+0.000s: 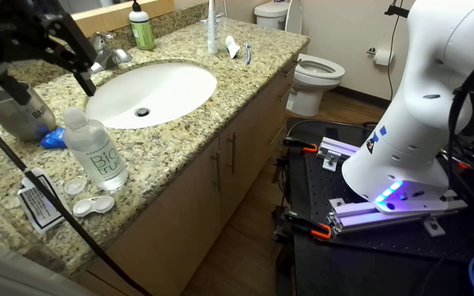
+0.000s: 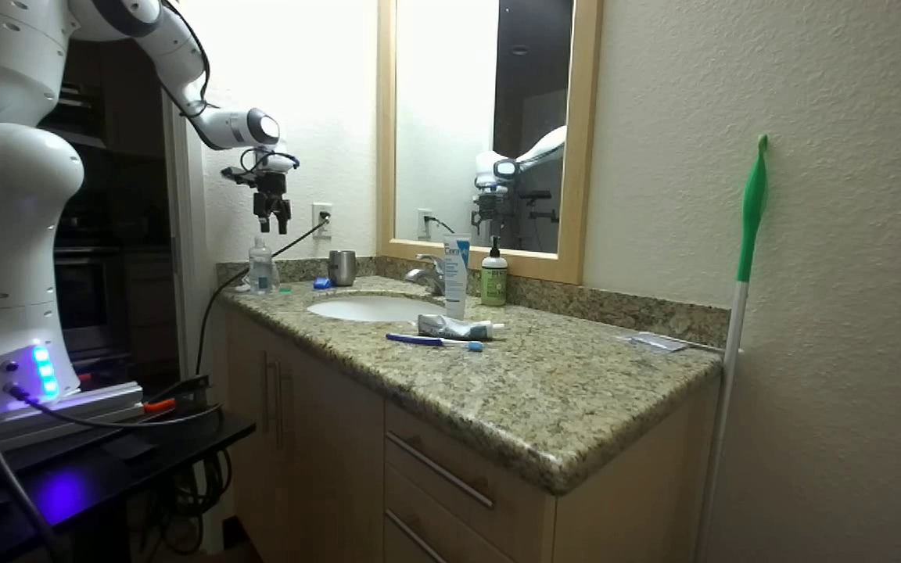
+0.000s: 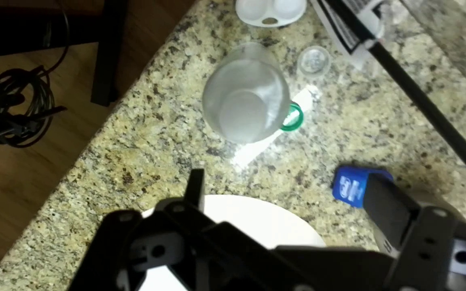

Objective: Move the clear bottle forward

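Note:
The clear bottle [image 1: 104, 164] stands upright on the granite counter near its front edge, with a white cap and a label with green print. It also shows in an exterior view [image 2: 260, 274] and, from above, in the wrist view [image 3: 247, 97]. My gripper [image 1: 57, 91] is open and empty. It hangs above the counter, higher than the bottle's cap in an exterior view [image 2: 274, 225]. In the wrist view its fingers [image 3: 284, 182] are spread wide over the sink side, and the bottle lies beyond the fingertips, apart from them.
A grey metal cup [image 1: 29, 115] and a blue item [image 1: 54, 138] stand near the bottle. A white lens case [image 1: 93, 205], clear lid [image 1: 75, 186] and green ring [image 3: 293, 116] lie close by. A black cable [image 3: 423, 93] crosses the counter. The sink [image 1: 159, 90] is beside the bottle.

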